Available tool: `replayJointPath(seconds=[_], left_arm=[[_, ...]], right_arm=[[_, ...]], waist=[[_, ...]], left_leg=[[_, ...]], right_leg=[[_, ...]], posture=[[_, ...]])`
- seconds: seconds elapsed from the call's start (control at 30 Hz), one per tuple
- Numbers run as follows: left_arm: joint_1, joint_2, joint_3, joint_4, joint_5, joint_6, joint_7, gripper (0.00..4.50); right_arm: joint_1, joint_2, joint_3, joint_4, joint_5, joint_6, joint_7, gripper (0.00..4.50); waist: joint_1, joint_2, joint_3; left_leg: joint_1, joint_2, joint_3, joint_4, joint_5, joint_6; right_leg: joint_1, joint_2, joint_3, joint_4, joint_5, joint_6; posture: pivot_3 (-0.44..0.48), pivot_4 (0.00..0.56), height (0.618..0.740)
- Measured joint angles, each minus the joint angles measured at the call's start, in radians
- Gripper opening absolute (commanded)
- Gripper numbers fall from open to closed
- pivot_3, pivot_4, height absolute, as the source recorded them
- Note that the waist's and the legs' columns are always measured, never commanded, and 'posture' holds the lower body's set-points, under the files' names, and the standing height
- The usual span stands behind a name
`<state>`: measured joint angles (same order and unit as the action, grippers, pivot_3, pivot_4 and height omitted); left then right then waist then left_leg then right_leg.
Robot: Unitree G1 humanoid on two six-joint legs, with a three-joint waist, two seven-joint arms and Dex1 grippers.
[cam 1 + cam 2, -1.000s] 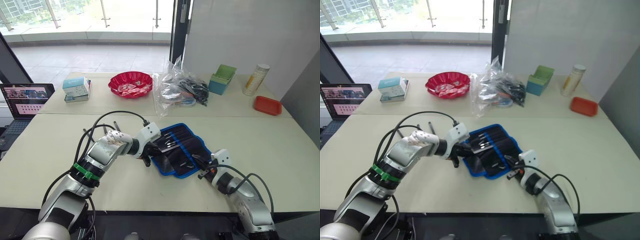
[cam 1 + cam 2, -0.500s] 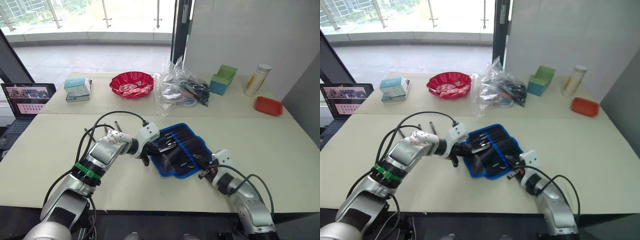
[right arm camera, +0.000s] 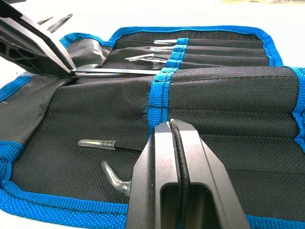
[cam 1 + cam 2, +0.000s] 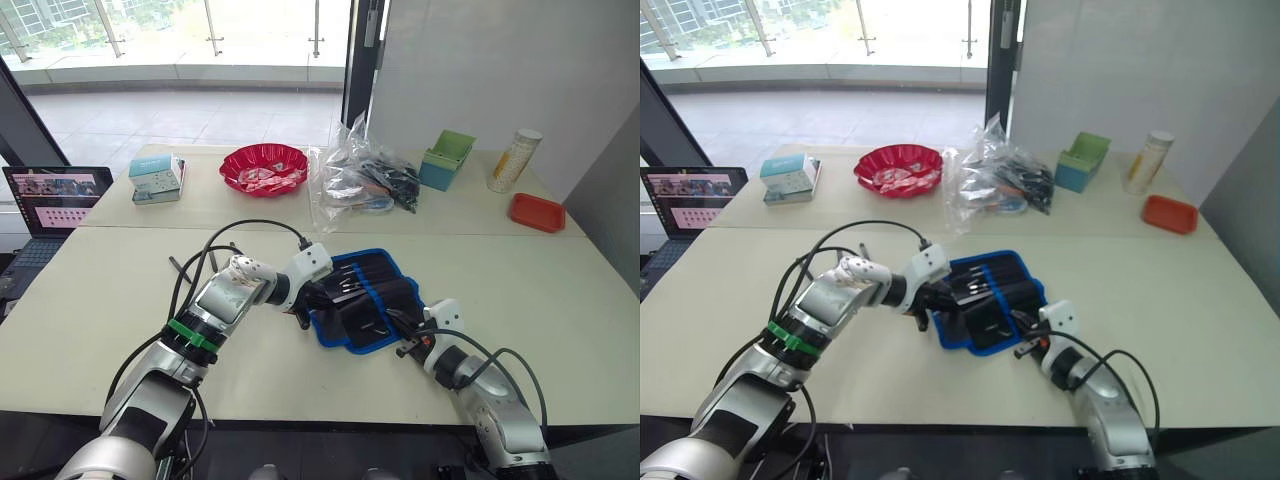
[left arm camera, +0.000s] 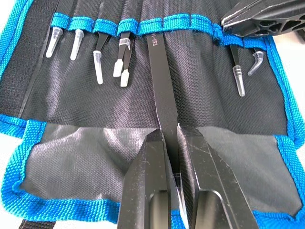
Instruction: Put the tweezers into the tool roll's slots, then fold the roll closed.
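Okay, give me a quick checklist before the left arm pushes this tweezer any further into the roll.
1. Left gripper clamped on the tweezer: ok.
2. Tweezer lined up with a slot under the blue band: ok, its far end sits under the band.
3. Neighbouring capped tweezers out of the path: ok.
4. Right gripper pinning the tool roll: ok, shut on the pocket cloth at the blue band.
5. How deep the tweezer has gone: cannot tell.
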<state>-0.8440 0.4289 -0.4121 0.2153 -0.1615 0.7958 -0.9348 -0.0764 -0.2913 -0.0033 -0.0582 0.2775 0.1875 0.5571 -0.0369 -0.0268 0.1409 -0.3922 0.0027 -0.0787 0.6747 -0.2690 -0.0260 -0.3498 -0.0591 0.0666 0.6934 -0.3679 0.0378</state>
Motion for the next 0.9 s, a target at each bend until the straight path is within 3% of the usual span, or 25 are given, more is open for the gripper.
replayJointPath(seconds=[0.4, 0.9], left_arm=[[-0.066, -0.177, 0.004, 0.288, 0.064, -0.21, 0.019, 0.02], [-0.272, -0.352, 0.039, 0.823, 0.214, -0.622, 0.031, 0.02]], right_arm=[[-0.003, 0.003, 0.0, 0.002, -0.015, 0.001, -0.006, 0.0], [0.011, 0.006, 0.012, -0.018, -0.028, 0.031, -0.022, 0.0]], waist=[[0.003, 0.0, 0.0], [0.037, -0.001, -0.001]], left_leg=[[0.0, -0.001, 0.001, 0.002, 0.0, 0.0], [0.004, -0.004, 0.0, 0.005, -0.001, 0.001]], right_leg=[[0.0, 0.0, 0.0, 0.0, 0.0, 0.0], [0.014, -0.001, -0.002, -0.011, -0.001, 0.002]], posture=[[0.0, 0.15, 0.74], [0.0, 0.15, 0.74]])
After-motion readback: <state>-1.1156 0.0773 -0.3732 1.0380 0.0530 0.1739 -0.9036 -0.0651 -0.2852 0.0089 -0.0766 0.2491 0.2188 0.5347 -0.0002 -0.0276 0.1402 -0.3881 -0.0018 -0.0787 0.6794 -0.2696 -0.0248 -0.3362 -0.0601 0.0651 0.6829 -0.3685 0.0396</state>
